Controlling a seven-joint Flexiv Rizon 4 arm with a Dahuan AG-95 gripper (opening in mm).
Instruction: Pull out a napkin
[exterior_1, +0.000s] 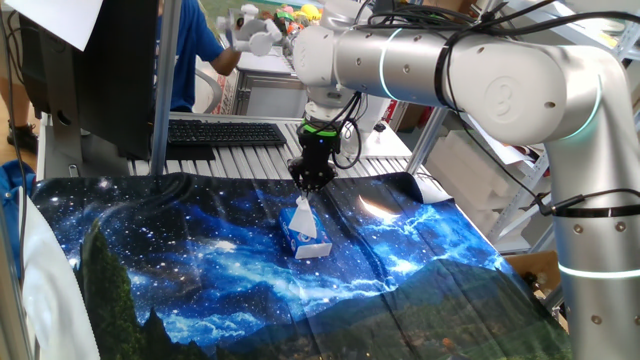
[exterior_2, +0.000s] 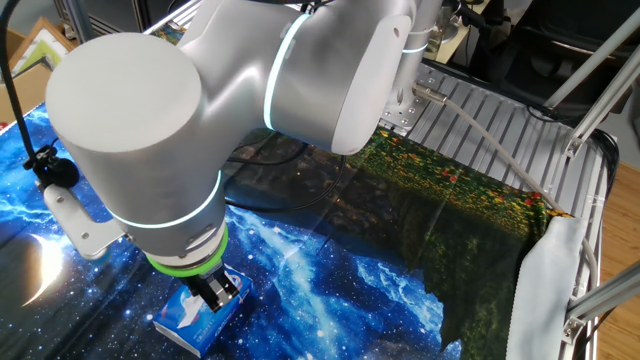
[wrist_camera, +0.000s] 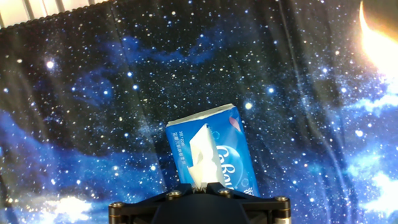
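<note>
The small blue-and-white tissue pack lies on the galaxy-print cloth; it also shows in the hand view and in the other fixed view. The white napkin rises from the pack's slot as a stretched, wrinkled strip up to my fingertips; it shows as a white peak in one fixed view. My gripper hangs straight above the pack, shut on the napkin's top end. In the other fixed view the gripper sits just over the pack and the napkin is hidden.
The galaxy-print cloth covers the table. A black keyboard lies behind the cloth. A person in blue stands at the back. A metal slatted surface and frame bars edge the far side.
</note>
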